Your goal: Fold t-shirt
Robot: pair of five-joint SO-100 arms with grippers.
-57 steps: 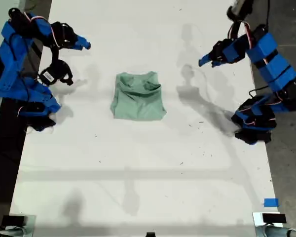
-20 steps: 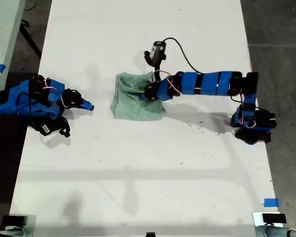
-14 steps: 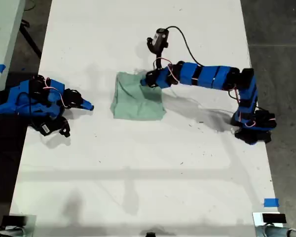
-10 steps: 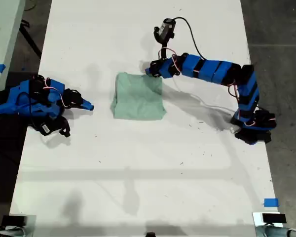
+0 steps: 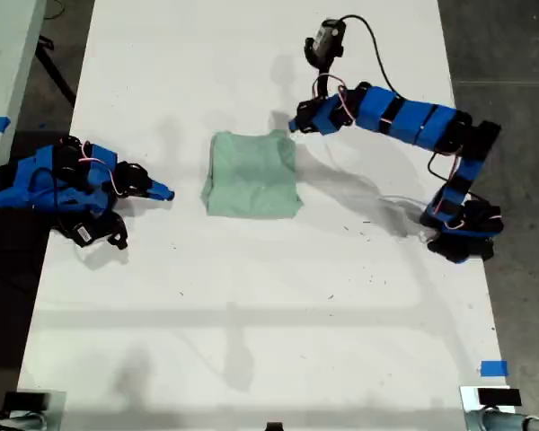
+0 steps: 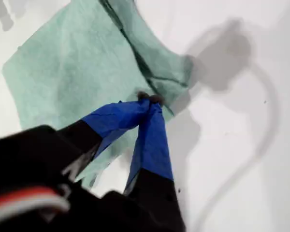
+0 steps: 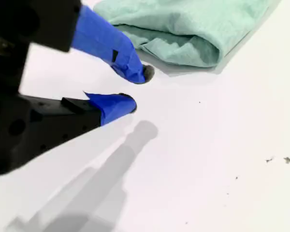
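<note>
My first gripper (image 6: 149, 100) pinched empty above the t-shirt (image 5: 251, 173) — my second gripper (image 7: 135, 89) spread.

Matt, soft cloth t-shirt (image 5: 251, 174)

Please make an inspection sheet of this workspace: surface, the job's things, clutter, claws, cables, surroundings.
Surface: white table, bare apart from the items below.
Job's things: t-shirt, pale green, lying folded into a rough square near the middle.
Clutter: a few dark specks; blue tape near the exterior view's lower right corner.
Claws: my first claw is shut, empty, by the shirt's corner. My second claw is open, low over the table, apart from the shirt.
Cables: a black cable loops from the first arm's camera.
Surroundings: dark floor on both sides; no person seen.
</note>
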